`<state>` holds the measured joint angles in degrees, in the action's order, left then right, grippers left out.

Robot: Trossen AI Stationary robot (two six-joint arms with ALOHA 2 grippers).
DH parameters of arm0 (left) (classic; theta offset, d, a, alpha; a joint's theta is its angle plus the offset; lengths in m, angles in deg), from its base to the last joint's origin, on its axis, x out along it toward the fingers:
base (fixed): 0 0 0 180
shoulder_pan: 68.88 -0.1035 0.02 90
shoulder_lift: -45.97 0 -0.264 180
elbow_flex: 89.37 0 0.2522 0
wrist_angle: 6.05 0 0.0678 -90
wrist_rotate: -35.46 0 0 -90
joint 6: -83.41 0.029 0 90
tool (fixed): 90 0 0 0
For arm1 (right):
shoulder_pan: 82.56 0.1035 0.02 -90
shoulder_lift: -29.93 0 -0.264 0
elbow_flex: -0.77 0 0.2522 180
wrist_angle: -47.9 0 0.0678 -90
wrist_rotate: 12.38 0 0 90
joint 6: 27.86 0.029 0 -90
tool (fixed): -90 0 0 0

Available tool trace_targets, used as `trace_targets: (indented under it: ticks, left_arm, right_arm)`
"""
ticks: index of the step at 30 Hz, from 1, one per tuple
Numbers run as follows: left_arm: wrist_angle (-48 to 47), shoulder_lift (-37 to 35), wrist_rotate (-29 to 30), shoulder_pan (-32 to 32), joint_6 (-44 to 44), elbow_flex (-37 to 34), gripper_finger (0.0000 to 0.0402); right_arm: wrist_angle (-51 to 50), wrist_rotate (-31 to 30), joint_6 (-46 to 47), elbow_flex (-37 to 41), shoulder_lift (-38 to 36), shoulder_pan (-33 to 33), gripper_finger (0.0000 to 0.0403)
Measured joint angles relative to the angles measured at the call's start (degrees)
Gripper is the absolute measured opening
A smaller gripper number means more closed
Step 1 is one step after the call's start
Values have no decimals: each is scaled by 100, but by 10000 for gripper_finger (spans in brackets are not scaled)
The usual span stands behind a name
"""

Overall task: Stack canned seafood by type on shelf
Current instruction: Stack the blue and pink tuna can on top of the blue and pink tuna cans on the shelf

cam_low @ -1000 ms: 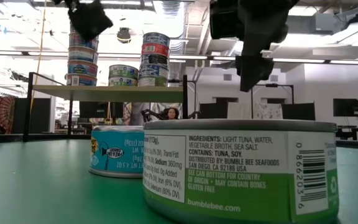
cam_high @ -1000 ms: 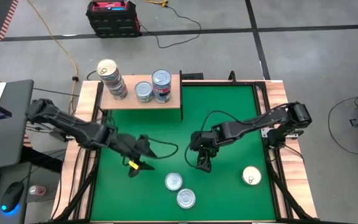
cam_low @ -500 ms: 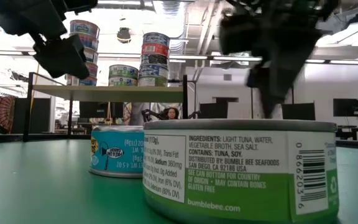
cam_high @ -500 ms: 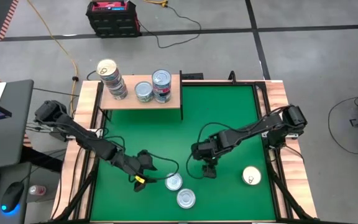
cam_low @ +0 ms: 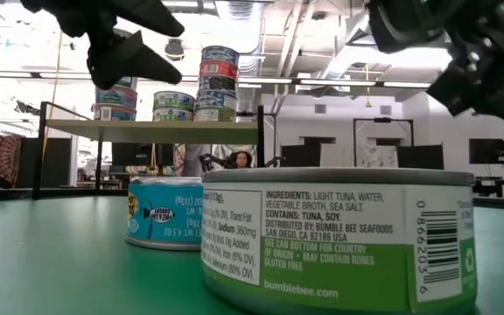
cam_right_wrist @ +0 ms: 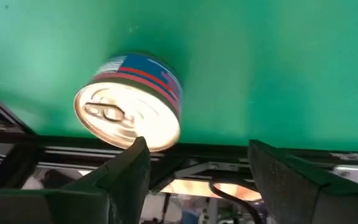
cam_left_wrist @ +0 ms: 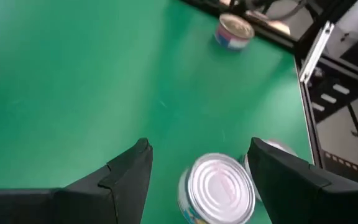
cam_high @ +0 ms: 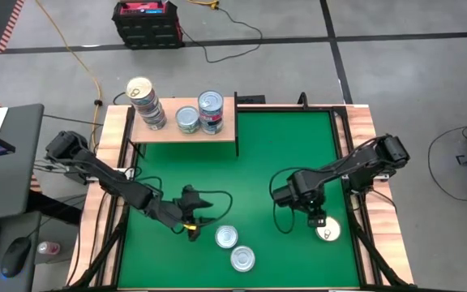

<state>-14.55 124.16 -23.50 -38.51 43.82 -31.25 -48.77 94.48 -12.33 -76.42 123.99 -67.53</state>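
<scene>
Three tins stand upright on the green mat: a silver-lidded tin (cam_high: 226, 237) (cam_left_wrist: 219, 186), a second silver one (cam_high: 242, 259) nearer the near edge, and a gold-lidded tin with a blue and red label (cam_high: 327, 230) (cam_right_wrist: 129, 115) by the right rim. My left gripper (cam_high: 203, 215) (cam_left_wrist: 197, 149) is open, just left of the first silver tin, fingers aimed at it. My right gripper (cam_high: 319, 217) (cam_right_wrist: 197, 149) is open, just above and beside the gold-lidded tin. The wooden shelf (cam_high: 217, 138) at the far left carries a tall stack (cam_high: 144, 101), a stack of two tins and a shorter stack (cam_high: 210, 109).
In the low view a green-labelled tin (cam_low: 339, 236) fills the foreground with a blue tin (cam_low: 164, 214) behind it. The shelf (cam_low: 147, 127) stands on thin dark legs. Black rails (cam_high: 355, 203) line the mat's sides. Open mat (cam_high: 282, 146) lies between the shelf and the arms.
My left gripper has dropped toward the near edge, then swung right toward the first silver tin. My right gripper has travelled right, from mid-mat to the gold-lidded tin. No tin has moved.
</scene>
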Motion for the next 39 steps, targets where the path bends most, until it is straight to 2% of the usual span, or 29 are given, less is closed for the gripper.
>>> trace_targets:
  ticks: [5, 13, 16, 19, 21, 24, 27, 32, 39]
  left_arm:
    - [-86, -354, 112, 14, 13, 0, 254]
    - [-197, -995, 364, 15, 482, -2, 254]
    - [-201, -1206, 532, 15, 828, -2, 254]
    - [-313, -1417, 695, 15, 1039, -2, 254]
    - [-455, -1566, 730, 15, 1036, -2, 254]
    - [-641, -1767, 709, 15, 960, -2, 254]
    - [-849, -1927, 696, 15, 953, -2, 254]
    - [-960, -1989, 695, 15, 952, -4, 254]
    - [-1003, -2015, 680, 15, 1009, -4, 254]
  right_arm:
    - [226, 137, 2, 419, 0, 188, 291]
    - [1652, 184, 163, 628, 0, 534, 291]
    - [2211, -100, 244, 626, 0, 510, 291]
    - [2627, -704, 466, 455, 4, 330, 291]
    - [2492, -786, 719, 218, 4, 179, 291]
    - [1606, -474, 476, 1, -1, 216, 291]
    - [832, -118, 285, 102, -2, 374, 290]
    - [1021, 363, 776, 613, -1, 539, 290]
    - [1481, 427, 1177, 1065, 0, 743, 290]
